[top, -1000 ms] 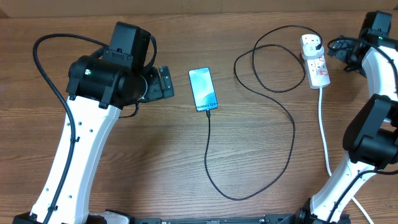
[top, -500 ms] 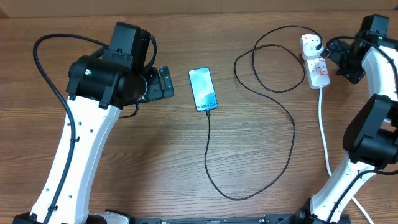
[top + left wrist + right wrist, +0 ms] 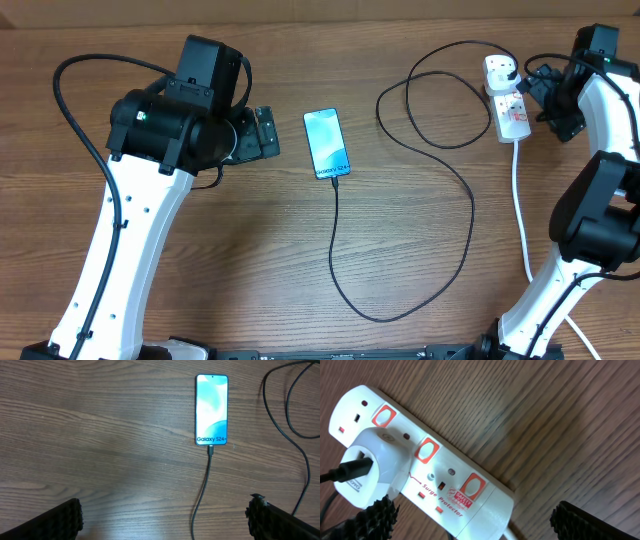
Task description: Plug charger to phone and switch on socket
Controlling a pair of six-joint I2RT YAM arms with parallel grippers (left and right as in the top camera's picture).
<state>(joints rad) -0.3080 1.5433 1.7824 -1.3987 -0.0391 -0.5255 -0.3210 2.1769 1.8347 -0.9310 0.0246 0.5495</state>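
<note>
The phone (image 3: 327, 143) lies face up mid-table with its blue screen lit and also shows in the left wrist view (image 3: 212, 409). The black charger cable (image 3: 472, 215) is plugged into the phone's near end. It loops across the table to a white adapter (image 3: 367, 467) seated in the socket (image 3: 510, 105). The socket is a white strip with red-framed switches (image 3: 425, 450). My right gripper (image 3: 540, 103) is open just right of the socket. My left gripper (image 3: 264, 133) is open and empty, left of the phone, above the cable (image 3: 202, 495).
The socket's thick white cord (image 3: 520, 210) runs down the right side toward the front edge, beside the right arm's base (image 3: 600, 215). The left arm (image 3: 150, 160) stands over the left half of the wooden table.
My right gripper has turned and shifted slightly beside the socket and now hovers at its right side. The left arm, phone and cable have not moved.
</note>
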